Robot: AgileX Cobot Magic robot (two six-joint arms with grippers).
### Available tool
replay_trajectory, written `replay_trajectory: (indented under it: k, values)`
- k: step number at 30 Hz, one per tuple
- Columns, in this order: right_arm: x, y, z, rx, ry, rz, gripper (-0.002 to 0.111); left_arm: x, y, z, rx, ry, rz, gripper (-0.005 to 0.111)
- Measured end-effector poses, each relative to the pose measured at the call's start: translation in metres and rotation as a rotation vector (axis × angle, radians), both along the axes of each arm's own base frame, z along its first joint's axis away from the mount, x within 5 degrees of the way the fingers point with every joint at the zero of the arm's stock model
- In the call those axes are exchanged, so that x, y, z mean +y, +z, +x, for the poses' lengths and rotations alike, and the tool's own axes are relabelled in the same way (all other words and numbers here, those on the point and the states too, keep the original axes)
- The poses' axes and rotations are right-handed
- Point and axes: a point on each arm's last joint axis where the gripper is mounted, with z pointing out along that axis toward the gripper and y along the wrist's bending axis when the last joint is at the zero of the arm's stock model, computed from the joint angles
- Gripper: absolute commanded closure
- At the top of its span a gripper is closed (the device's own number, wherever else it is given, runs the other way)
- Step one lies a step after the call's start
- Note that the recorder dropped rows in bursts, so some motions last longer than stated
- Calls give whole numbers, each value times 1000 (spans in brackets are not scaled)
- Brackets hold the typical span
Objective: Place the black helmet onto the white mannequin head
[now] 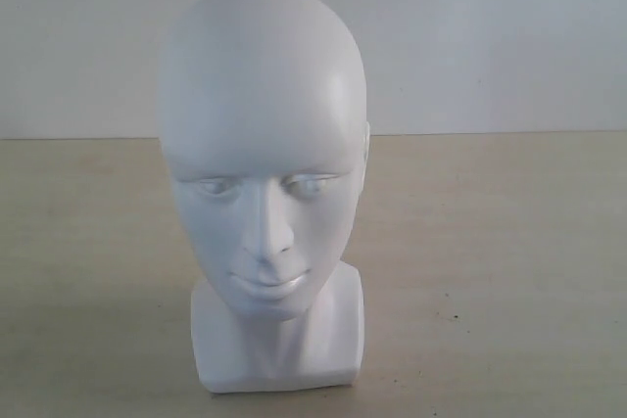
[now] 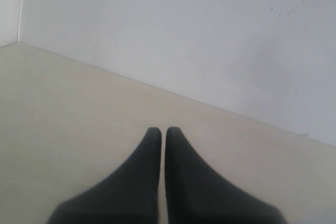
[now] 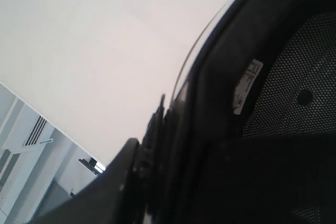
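While the white mannequin head point(image 1: 263, 144) stands upright on the table point(image 1: 509, 261), its long axis vertical and its face toward the exterior camera, the right gripper point(image 3: 137, 153) pinches the rim of the black helmet point(image 3: 252, 145), whose mesh-lined hollow faces the wrist camera. The left gripper point(image 2: 163, 132) hovers above the table, jaws pressed together.

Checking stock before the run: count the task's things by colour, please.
White: 1, the head
Black: 1, the helmet
Total: 2
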Motion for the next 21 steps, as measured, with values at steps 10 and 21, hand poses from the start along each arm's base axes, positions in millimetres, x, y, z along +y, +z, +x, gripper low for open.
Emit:
replay_trajectory:
  k: [10,21]
  values:
    - [-7,10,-10,-62,-65,37,109,0,0,0,0,0,0,102]
    - [-6,9,-10,-148,-118,13,109,0,0,0,0,0,0,102]
